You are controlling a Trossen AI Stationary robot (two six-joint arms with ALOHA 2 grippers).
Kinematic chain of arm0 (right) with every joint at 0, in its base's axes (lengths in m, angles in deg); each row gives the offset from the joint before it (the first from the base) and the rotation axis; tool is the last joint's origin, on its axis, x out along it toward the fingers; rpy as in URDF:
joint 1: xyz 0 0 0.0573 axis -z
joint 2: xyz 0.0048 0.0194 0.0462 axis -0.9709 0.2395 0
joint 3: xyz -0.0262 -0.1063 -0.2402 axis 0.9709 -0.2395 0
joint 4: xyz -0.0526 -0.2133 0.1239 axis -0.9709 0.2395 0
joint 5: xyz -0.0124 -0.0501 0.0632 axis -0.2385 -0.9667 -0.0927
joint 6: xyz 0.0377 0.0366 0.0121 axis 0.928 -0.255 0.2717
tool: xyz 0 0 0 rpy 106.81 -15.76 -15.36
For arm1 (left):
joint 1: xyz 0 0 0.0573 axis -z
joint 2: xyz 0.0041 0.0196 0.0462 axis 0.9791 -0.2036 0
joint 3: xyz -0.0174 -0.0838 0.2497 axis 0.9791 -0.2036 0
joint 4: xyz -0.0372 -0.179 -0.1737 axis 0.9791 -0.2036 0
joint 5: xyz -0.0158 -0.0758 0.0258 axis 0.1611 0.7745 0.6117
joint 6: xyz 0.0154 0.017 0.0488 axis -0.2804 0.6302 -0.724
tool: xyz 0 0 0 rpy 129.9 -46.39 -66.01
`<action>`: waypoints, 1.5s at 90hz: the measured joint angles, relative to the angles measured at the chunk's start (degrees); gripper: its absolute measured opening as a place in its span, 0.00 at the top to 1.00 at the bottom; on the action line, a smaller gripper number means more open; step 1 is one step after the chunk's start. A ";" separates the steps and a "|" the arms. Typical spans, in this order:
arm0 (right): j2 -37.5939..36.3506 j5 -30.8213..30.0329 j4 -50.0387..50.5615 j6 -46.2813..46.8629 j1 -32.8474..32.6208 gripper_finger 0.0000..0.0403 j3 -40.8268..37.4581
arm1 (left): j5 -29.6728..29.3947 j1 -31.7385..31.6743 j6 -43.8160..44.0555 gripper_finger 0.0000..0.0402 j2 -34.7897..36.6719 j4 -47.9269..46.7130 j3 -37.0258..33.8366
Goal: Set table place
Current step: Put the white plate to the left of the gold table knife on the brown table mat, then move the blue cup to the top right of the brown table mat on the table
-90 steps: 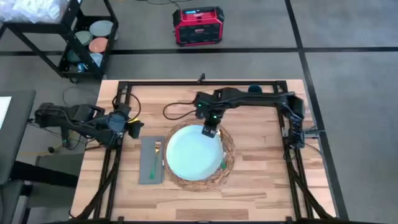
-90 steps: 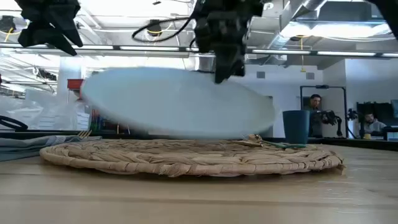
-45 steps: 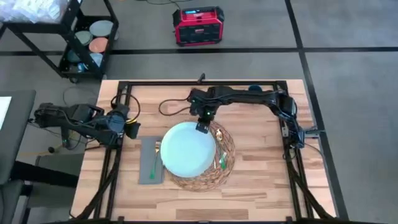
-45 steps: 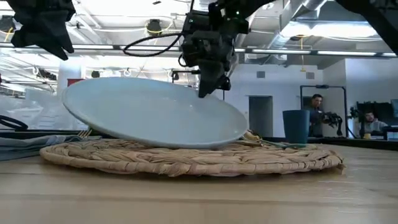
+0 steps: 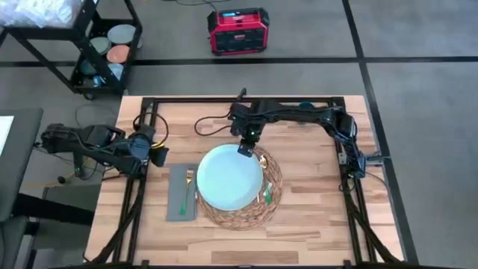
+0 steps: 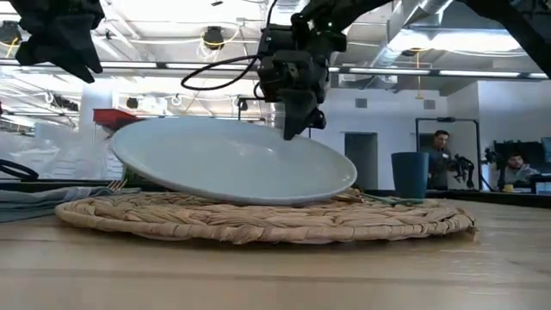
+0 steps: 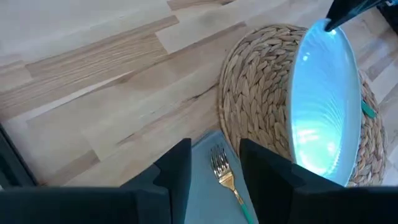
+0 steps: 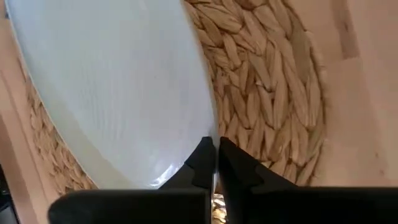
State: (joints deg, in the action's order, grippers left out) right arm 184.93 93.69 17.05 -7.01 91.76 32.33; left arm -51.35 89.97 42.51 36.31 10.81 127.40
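Observation:
A pale blue-green plate (image 5: 228, 178) sits tilted over the round woven placemat (image 5: 272, 181) in the middle of the table, with my right gripper (image 5: 246, 149) shut on its far rim. Left of the mat lies a grey napkin (image 5: 179, 200) with a gold, green-handled fork (image 7: 225, 177) on it. More cutlery (image 5: 267, 196) lies on the mat's right part. A dark teal cup (image 6: 409, 176) stands at the far right. My left gripper (image 7: 214, 168) hovers open above the table's left side, over the napkin's far end. My right gripper pinches the plate's far rim (image 8: 210, 134) between its two fingers, one on the upper face and one below. The fingers come from above and from the far side, slanting down. The plate is tilted, far rim raised, its underside (image 6: 258, 200) on the placemat.
Black rails (image 5: 351, 161) frame the tabletop on the left, far and right sides. Bare wood (image 5: 314, 224) lies near and right of the mat. Off the table stand a black cart (image 5: 104, 45) and a red box (image 5: 237, 30).
My right gripper has carried the plate toward the table's left and far edges, then a little back right, and down. The plate, lifted clear of the placemat a second ago, now lies tilted with its underside on the mat.

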 joint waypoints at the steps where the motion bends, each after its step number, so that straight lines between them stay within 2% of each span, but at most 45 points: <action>1: 0.00 0.00 -0.03 -0.01 -0.01 1.00 0.00 | 0.00 -0.01 0.00 0.70 0.00 0.00 0.00; 27: 0.00 0.28 -0.37 -2.34 -0.53 0.90 0.00 | 0.01 0.01 0.05 0.70 0.00 0.02 0.00; 48: -0.01 6.19 -0.79 -3.34 -0.61 0.84 0.00 | 0.01 0.01 0.03 0.70 0.00 0.02 0.00; 71: -0.02 4.61 0.62 -6.55 0.36 0.82 0.00 | 0.00 0.01 0.06 0.70 0.00 0.02 0.00; 82: -0.02 -3.25 6.83 -9.17 4.75 0.82 0.00 | 0.02 0.01 0.51 0.70 0.00 0.02 0.00; 91: -0.02 -7.32 14.77 -11.27 9.99 0.82 0.00 | 0.02 0.01 0.52 0.70 -0.01 0.01 0.00; 111: -1.14 -8.99 24.16 -13.82 20.21 0.82 -0.04 | 0.02 0.01 0.16 0.70 -0.22 0.01 0.00; 135: -9.56 -14.93 26.66 -15.92 28.29 0.82 -0.07 | 0.01 0.01 -0.78 0.70 -0.20 -0.02 0.00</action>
State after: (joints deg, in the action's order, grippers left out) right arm 175.37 78.76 43.71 -22.93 120.05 32.26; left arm -51.34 89.98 41.73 36.11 10.79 127.40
